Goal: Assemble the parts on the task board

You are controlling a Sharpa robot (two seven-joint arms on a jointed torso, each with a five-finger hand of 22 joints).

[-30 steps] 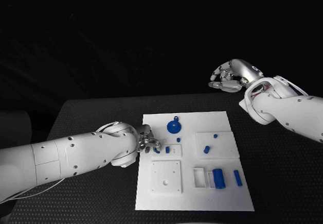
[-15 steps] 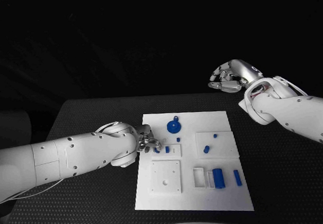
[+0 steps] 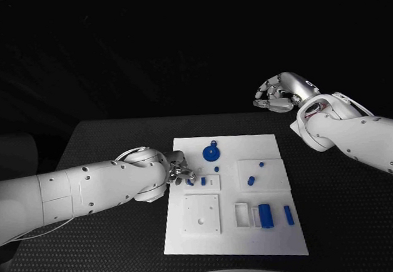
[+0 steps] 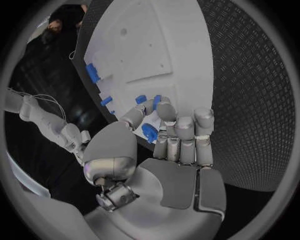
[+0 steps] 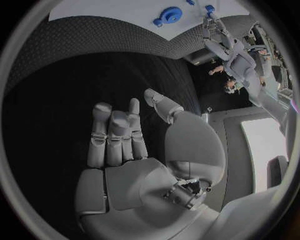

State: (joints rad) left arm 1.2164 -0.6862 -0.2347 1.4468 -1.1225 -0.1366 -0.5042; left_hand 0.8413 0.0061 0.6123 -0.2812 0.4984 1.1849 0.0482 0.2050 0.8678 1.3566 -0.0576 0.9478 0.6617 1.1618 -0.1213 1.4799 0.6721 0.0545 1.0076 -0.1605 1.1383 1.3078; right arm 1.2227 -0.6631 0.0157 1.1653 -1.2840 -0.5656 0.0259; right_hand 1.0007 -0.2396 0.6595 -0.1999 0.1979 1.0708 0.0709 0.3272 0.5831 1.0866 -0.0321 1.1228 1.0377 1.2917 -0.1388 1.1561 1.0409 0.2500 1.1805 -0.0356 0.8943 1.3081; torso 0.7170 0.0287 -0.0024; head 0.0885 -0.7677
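Meanwhile, left robot hand (image 3: 180, 173) pinches a blue part (image 4: 149, 133) at the board (image 3: 258, 238) edge; right robot hand (image 3: 279, 92) hovers beyond the worktop (image 3: 113, 242), fingers curled, holding nothing.

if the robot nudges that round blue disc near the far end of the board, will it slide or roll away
Probably slide, not roll: the round blue disc lies flat on the task board. It looks like small rigid plastic, so likely light and easily shifted. Its little tab at the rim might catch a finger and turn it.
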